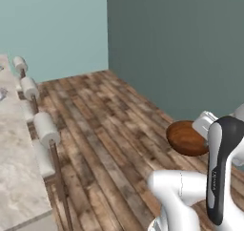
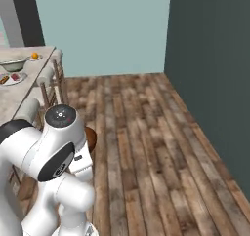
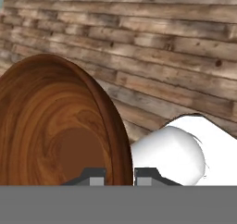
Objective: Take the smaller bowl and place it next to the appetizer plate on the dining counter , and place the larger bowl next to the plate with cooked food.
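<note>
Brown smaller bowl (image 3: 55, 130) | hand (image 3: 118, 176) clamped on its rim | held over wood floor (image 1: 119, 125)

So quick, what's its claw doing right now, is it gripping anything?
Gripper: closed on the rim of the smaller bowl, carrying it above the wooden floor.

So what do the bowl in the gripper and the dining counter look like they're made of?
The smaller bowl looks like glossy wood: brown grain rings and a sheen, though this is a render. The dining counter looks like polished beige marble, going by its veined mottling.
</note>
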Robot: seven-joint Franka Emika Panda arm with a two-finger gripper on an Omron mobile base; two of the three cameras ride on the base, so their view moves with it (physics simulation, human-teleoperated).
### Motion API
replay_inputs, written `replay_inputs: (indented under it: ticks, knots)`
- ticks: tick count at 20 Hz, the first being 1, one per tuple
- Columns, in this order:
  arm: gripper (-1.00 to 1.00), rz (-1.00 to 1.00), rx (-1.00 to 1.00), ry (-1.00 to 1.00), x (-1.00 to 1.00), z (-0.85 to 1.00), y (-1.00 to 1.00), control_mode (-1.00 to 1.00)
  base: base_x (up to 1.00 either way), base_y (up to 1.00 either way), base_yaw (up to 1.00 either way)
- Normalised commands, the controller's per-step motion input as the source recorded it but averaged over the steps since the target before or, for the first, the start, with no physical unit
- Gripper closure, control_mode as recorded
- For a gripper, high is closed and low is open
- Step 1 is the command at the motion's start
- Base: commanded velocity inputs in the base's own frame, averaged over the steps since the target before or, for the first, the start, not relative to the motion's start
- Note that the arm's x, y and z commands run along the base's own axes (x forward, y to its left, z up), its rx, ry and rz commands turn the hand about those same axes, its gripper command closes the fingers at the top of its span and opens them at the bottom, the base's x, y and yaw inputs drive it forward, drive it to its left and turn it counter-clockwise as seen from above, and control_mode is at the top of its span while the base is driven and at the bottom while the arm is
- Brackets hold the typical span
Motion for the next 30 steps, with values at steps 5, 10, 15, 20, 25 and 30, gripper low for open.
replay_inputs:
  ticks: [5, 10, 15, 20, 25, 30]
  knots:
    - [1.0, 0.0, 0.0, 0.0, 0.0, 0.0, 0.0, 1.0, 1.0, -0.45, 0.43]
    - [1.0, 0.0, 0.0, 0.0, 0.0, 0.0, 0.0, 1.0, 1.0, -0.65, 0.33]
    - [1.0, 0.0, 0.0, 0.0, 0.0, 0.0, 0.0, 1.0, 1.0, -0.63, 0.23]
    - [1.0, 0.0, 0.0, 0.0, 0.0, 0.0, 0.0, 1.0, 1.0, -0.34, 0.18]
    - [1.0, 0.0, 0.0, 0.0, 0.0, 0.0, 0.0, 1.0, 1.0, -0.25, 0.3]
    - [1.0, 0.0, 0.0, 0.0, 0.0, 0.0, 0.0, 1.0, 1.0, -0.23, 0.39]
